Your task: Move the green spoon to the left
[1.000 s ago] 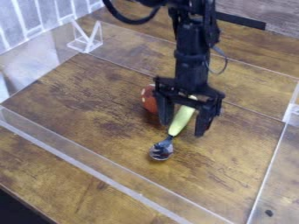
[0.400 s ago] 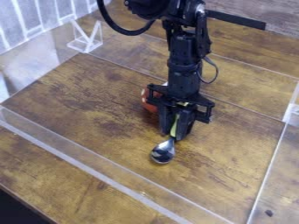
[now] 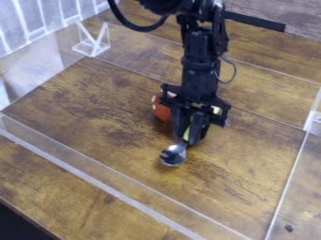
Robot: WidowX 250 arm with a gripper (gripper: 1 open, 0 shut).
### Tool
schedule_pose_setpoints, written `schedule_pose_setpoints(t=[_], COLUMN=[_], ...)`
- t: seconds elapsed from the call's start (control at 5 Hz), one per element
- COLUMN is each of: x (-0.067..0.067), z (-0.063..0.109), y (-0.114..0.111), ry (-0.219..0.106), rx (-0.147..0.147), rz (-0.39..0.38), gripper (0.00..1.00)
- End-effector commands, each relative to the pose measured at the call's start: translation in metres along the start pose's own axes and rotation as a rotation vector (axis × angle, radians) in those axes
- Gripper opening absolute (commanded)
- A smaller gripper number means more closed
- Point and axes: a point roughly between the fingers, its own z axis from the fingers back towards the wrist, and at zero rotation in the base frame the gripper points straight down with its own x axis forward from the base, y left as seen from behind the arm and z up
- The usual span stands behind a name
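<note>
Pincer [image 3: 189, 132] clamping green spoon [image 3: 178, 150] (shiny bowl), wood table [image 3: 88, 103]

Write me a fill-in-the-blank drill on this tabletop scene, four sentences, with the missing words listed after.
1. The gripper is closed on the green spoon by its ____.
2. The spoon's shiny bowl is made of ____.
3. The object right behind the gripper is a red-capped toy ____.
4. The table top is made of ____.

Missing words: handle; metal; mushroom; wood
</note>
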Motion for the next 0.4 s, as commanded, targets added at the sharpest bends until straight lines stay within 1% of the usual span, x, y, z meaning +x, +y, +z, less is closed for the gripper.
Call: schedule_pose_setpoints(t=[0.0,0.2], x=[0.005,0.005], z=[0.026,0.026], y=[0.013,0.001], ry=[-0.059,-0.049], rx=[-0.023,-0.035], rz=[0.031,0.026], gripper=[0.0,0.0])
